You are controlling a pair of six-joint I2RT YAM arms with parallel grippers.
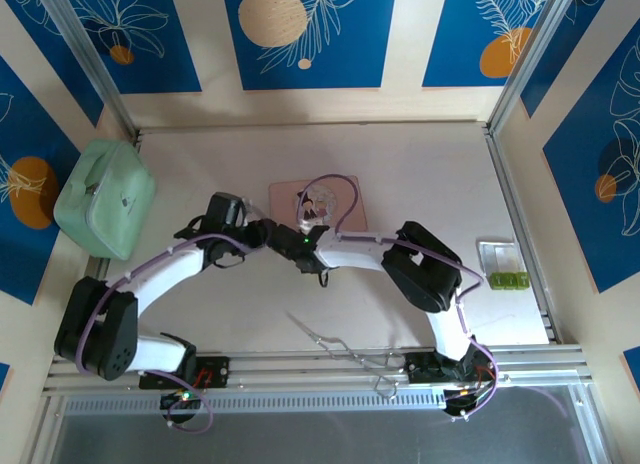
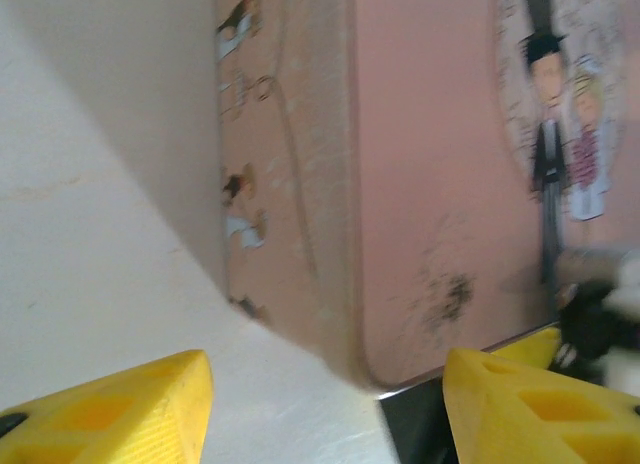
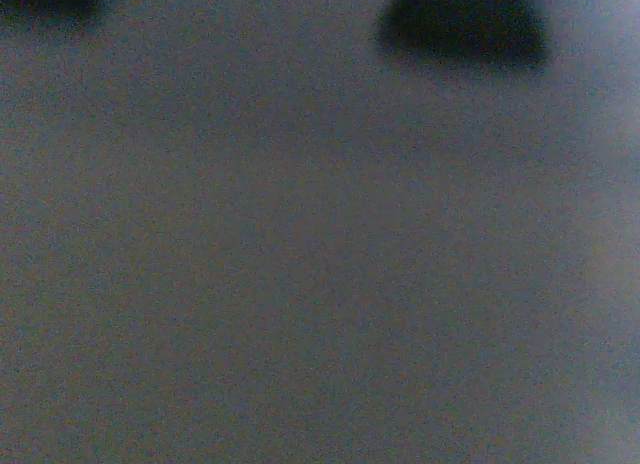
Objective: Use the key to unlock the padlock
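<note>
At the near edge of the flat pink metal tin (image 1: 284, 202), I am holding my left claw (image 2: 330, 399) wide open, empty, in the air by its corner; whether my right claw (image 1: 300, 240) is gripping, and where the padlock is lying, I cannot tell.

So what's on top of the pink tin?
The pink tin has a cartoon bride and groom on its lid. From above, a purple cable loops over it, and the right arm covers its near edge, so anything there is hidden.
</note>
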